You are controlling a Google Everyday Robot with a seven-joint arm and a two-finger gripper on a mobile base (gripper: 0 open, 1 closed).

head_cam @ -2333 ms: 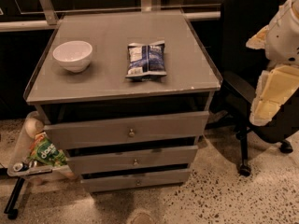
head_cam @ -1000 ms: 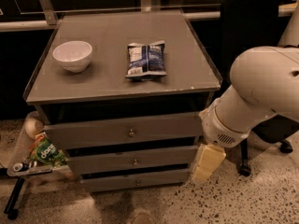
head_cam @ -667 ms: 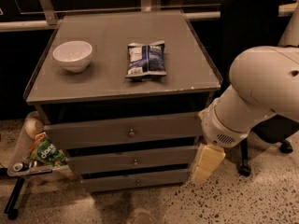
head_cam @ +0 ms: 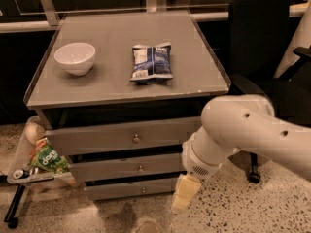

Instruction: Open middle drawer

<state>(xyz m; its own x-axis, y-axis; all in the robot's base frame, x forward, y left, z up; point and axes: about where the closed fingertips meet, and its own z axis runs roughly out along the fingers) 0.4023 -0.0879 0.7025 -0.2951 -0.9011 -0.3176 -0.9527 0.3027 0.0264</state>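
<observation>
Seen from the camera view, the middle drawer (head_cam: 109,170) looks shut, set between a taller drawer above and a narrower one below, with its small knob (head_cam: 140,168) at centre. The end effector (head_cam: 185,194) hangs from the white arm (head_cam: 233,130), lower than that knob and off to its right, near the drawer's right end. I cannot tell whether it is open or closed. A white bowl (head_cam: 75,57) and a snack bag (head_cam: 151,62) rest on the tabletop (head_cam: 199,57).
</observation>
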